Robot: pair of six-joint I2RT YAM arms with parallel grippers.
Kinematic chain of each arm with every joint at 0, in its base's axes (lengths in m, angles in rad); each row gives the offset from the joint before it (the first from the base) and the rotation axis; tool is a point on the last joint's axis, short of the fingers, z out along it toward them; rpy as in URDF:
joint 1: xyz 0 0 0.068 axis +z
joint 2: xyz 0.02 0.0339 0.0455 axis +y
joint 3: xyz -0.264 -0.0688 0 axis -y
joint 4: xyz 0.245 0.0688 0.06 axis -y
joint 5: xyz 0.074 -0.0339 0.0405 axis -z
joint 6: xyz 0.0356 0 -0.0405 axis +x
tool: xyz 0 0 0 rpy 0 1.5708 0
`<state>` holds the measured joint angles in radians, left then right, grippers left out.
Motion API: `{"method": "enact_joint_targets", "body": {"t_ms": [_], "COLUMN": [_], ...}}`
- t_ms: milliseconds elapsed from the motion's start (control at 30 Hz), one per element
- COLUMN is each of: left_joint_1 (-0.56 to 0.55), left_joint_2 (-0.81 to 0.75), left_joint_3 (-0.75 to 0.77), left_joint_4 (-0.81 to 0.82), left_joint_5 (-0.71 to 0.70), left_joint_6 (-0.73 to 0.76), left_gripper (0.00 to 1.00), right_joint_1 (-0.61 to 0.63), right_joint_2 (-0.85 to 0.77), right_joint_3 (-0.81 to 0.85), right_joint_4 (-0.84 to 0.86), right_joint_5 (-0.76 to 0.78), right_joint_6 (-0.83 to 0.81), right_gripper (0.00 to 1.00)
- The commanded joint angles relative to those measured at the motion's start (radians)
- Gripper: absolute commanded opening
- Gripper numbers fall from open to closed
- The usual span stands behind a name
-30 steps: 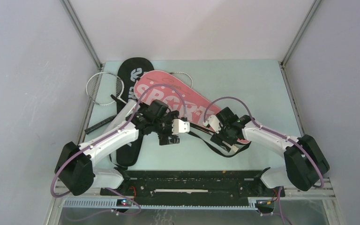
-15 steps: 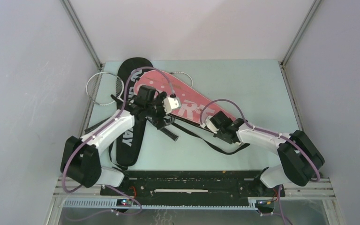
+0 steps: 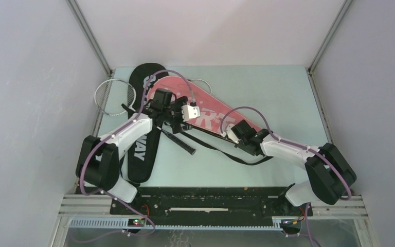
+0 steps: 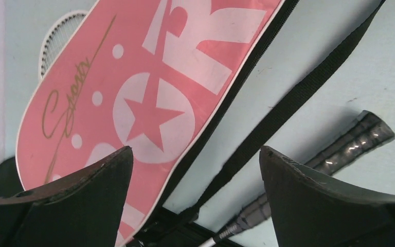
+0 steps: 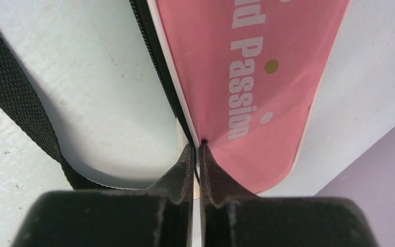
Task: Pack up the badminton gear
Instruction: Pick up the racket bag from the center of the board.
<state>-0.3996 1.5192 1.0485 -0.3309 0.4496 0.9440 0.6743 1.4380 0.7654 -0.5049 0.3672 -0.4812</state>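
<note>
At the far left, a round white-framed racket with a net of strings (image 3: pixel 114 92) lies on the pale green worktop (image 3: pixel 277 98). Part of it is on top of the long black racket cover with white letters (image 3: pixel 143 131). Next comes the left hand (image 4: pixel 195 154). It is wide open, holds nothing, and hangs over the big end of the flat pink racket cover with white letters and a star (image 4: pixel 133 77). The pink racket cover lies slanted across the middle of the worktop, with its top edge on the black one. Just beside it lies a thin racket handle wrapped in shiny black tape (image 4: pixel 349 139). The cover's black woven strap (image 4: pixel 288 103) runs loose past it. At the right, the right hand (image 5: pixel 195 154) is clenched tight on the black zip edge (image 5: pixel 159 77) near the cover's narrow end. I cannot tell if it has the zip pull. That pinch is tiny, so it could slip off. If it tugs, I think the whole cover could slide, since nothing pins it down. The loose strap could also catch the handle and drag it.
</note>
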Motion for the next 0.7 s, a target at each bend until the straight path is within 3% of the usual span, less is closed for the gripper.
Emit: {"method": "enact_joint_targets", "body": {"t_ms": [0,100,267,467,667], "left_joint_1": [-0.034,-0.06,-0.103,-0.16,-0.17], "left_joint_2": [0.056,0.098,0.155,0.212,0.266], "left_joint_3": [0.03,0.048,0.044,0.01,0.013], "left_joint_4": [0.037,0.027,0.086,0.229,0.222], "left_joint_5": [0.018,-0.037,-0.123,-0.247,-0.281], "left_joint_6": [0.205,0.284,0.347,0.431,0.528], "left_gripper": [0.98,1.0,1.0,0.97,0.97], "right_joint_1": [-0.041,-0.061,-0.088,-0.164,-0.238], "right_joint_2": [-0.014,-0.025,-0.019,-0.002,0.001], "right_joint_3": [0.028,0.04,0.083,0.139,0.167], "right_joint_4": [-0.007,-0.027,-0.054,-0.098,-0.14], "right_joint_5": [-0.084,-0.128,-0.212,-0.329,-0.447], "right_joint_6": [0.026,0.029,0.04,0.062,0.083], "right_gripper": [0.14,0.35,0.49,0.53,0.53]}}
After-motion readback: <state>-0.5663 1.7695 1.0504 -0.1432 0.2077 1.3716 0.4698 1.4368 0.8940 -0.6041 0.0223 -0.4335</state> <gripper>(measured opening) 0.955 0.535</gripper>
